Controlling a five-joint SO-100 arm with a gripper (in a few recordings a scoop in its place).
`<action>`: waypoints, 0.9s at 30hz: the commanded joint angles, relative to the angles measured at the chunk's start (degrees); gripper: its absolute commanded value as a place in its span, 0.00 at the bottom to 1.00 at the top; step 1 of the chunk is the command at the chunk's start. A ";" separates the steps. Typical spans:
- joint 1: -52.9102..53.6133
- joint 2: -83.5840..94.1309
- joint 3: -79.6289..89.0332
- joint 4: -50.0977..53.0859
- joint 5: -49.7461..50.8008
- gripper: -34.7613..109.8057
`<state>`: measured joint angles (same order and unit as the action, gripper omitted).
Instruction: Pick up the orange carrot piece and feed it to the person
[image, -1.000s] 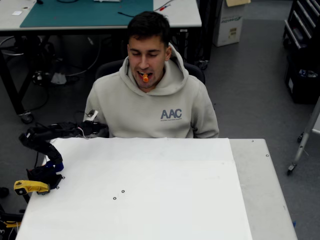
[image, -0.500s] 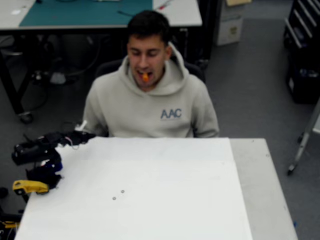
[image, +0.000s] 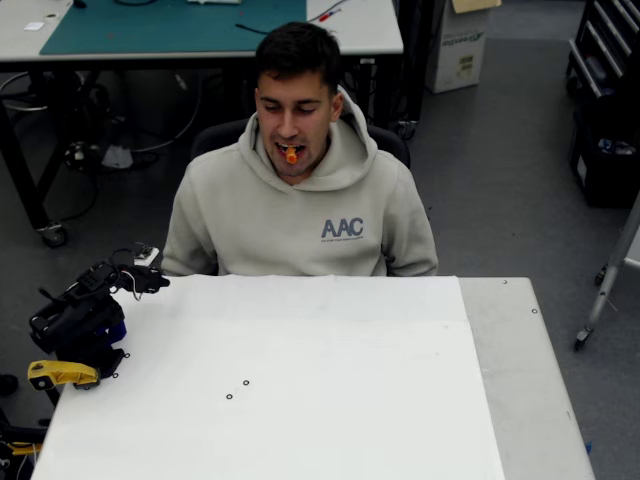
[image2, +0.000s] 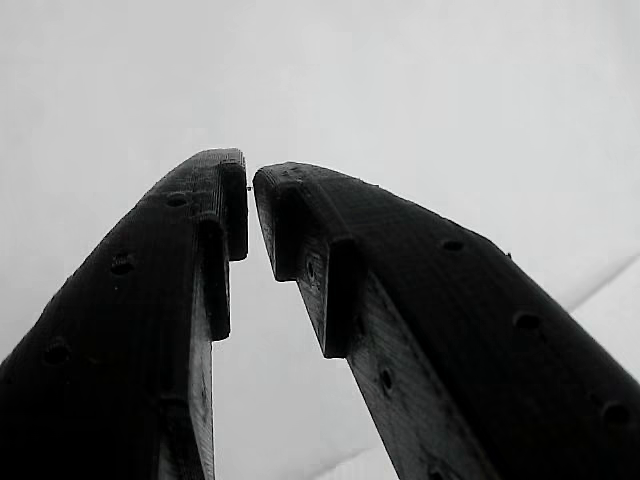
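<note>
Gripper (image2: 250, 185) nearly closed, empty, folded at table (image: 300, 400) left edge, centre open

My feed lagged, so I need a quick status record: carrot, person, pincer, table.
carrot: orange carrot piece sits in the person's open mouth
person: person seated behind the table, beige hoodie
pincer: pincer nearly closed, nothing between the tips; arm folded at the table's left edge in the overhead view
table: white table, two small dark marks on it
</note>
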<state>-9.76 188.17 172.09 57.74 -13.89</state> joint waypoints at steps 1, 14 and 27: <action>-0.97 1.41 -0.79 3.25 -0.09 0.22; -0.35 1.41 -2.90 8.35 -0.26 0.22; -0.53 1.41 -2.99 7.73 -0.26 0.22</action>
<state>-8.79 188.53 172.00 65.74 -13.71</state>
